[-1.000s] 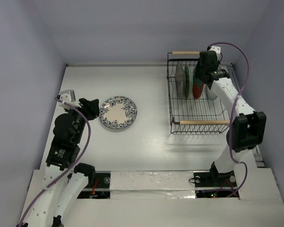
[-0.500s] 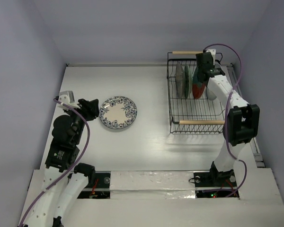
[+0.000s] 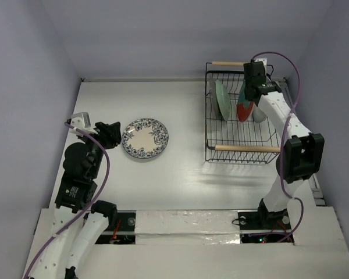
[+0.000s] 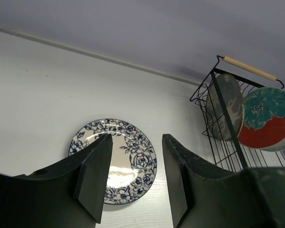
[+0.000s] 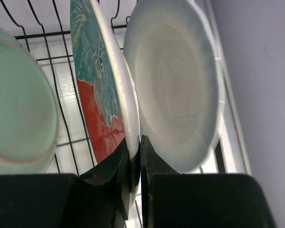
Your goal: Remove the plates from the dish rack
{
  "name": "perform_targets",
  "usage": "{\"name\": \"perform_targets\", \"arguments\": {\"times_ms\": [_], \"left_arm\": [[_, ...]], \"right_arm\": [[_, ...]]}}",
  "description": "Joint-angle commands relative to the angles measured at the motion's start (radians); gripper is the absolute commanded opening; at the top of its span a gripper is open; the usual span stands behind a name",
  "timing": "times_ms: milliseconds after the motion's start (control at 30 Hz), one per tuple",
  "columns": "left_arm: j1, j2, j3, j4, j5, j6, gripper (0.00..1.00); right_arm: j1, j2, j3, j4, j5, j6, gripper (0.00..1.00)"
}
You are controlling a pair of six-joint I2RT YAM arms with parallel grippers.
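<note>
Nearest you, your left hand [image 4: 136,142] stands open with nothing in it. The blue-floral plate [image 3: 145,138] lies flat on the tabletop [image 3: 180,174] just beside that hand, at its 3 o'clock in the overhead view, so I judge that plate unloaded. Farther out, at about 2 o'clock from that plate and well apart from it, sits the dish rack [image 3: 207,125], and the rest of the plates are inside it. Your right hand [image 5: 134,151] is down in the rack with its jaws pinched onto the rim of the teal-and-red plate [image 5: 92,95]. That plate stands on edge. Seen from above, its edge runs roughly 12 to 6, with its faces turned toward 3 and 9. This is what your next move depends on, because the plain white plate [image 5: 175,85] stands just beside it at 3 o'clock and the pale mint green plate [image 5: 19,114] leans a little way off at 9. The dark grey plate [image 4: 225,111] is beyond the mint one. My judgement is that you should lift straight up along the plate's own plane, since drifting toward 3 would knock the white plate. The right arm is the nearer one for every plate left in the rack.
</note>
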Motion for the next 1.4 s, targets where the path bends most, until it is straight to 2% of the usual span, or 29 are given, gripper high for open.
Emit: {"name": "perform_targets", "arguments": {"times_ms": [0,200,333,467,633,867,1100,1367], "left_arm": [[0.003,-0.005,-0.008,0.049,-0.004,0.005,0.43],[0.003,0.000,-0.010,0.052,0.000,0.007,0.44],[0.003,0.003,-0.010,0.052,0.001,0.005,0.44],[0.003,0.004,-0.010,0.052,0.000,0.004,0.44],[0.003,0.006,-0.010,0.053,0.001,0.005,0.44],[0.012,0.007,-0.008,0.049,-0.014,0.004,0.44],[0.013,0.003,-0.005,0.045,-0.028,0.005,0.44],[0.013,-0.003,-0.005,0.044,-0.030,0.005,0.44]], "right_arm": [[0.001,-0.157,0.126,0.096,0.044,-0.023,0.00],[0.001,-0.239,0.139,0.079,0.034,-0.021,0.00],[0.010,-0.319,0.136,0.085,-0.031,0.011,0.00],[0.020,-0.416,0.129,0.112,-0.212,0.065,0.00],[0.130,-0.476,0.062,0.220,-0.449,0.176,0.00],[0.338,-0.352,-0.051,0.474,-0.728,0.380,0.00],[0.510,-0.143,-0.020,0.591,-0.722,0.474,0.00],[0.532,-0.011,-0.078,0.706,-0.693,0.529,0.00]]}}
